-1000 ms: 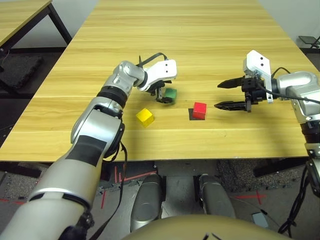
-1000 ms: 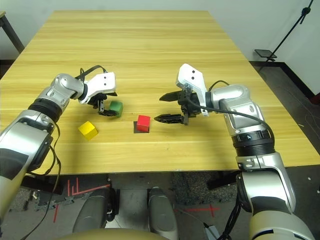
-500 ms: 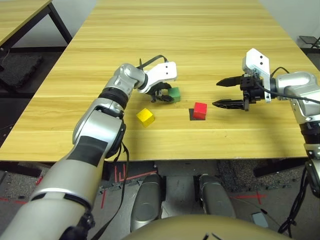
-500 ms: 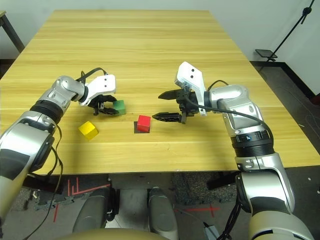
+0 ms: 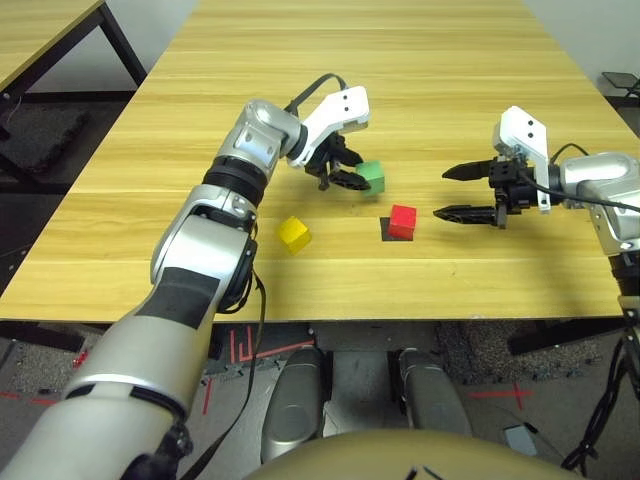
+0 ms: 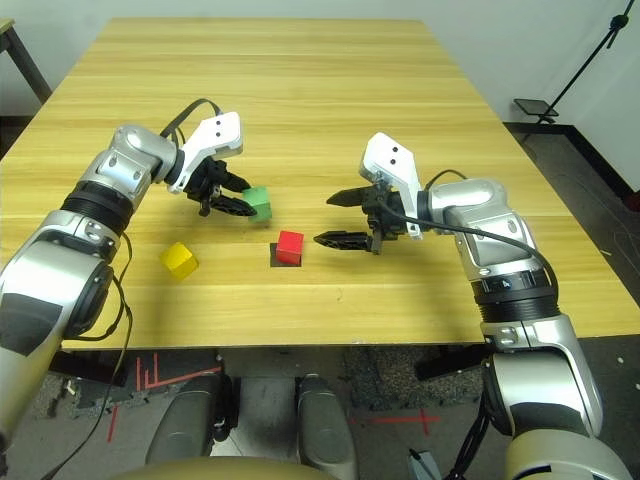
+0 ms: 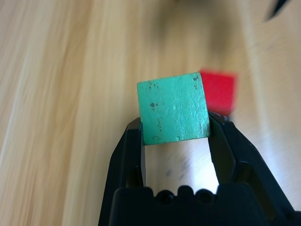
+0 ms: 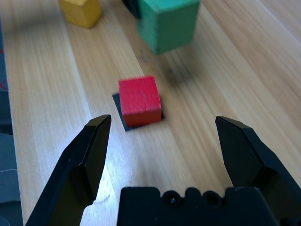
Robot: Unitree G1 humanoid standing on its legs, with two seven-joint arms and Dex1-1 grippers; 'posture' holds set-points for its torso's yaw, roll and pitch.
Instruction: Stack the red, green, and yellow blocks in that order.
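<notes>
Partly hidden under the red block [image 5: 402, 220] is a flat black patch [image 5: 384, 229] on the table [image 5: 420, 80] — just its near and left edges peek out. In the left wrist view the red block is blurred behind the green block [image 7: 173, 108], and the table grain is smeared.

The left gripper [image 5: 352, 178] has its two black fingers [image 7: 128, 155] clamped on opposite sides of the green block, which hangs clear of the wood, up and to the left of the red one. The right gripper [image 5: 455, 193] stands wide apart and holds nothing — its fingers [image 8: 82, 162] frame the red block from the right without touching it.

The yellow block [image 5: 294, 234] sits on the table to the left of the red block, well apart, nearer the front edge. Nothing lies between green and red. A second wooden table [image 5: 40, 30] shows at the far left corner.
</notes>
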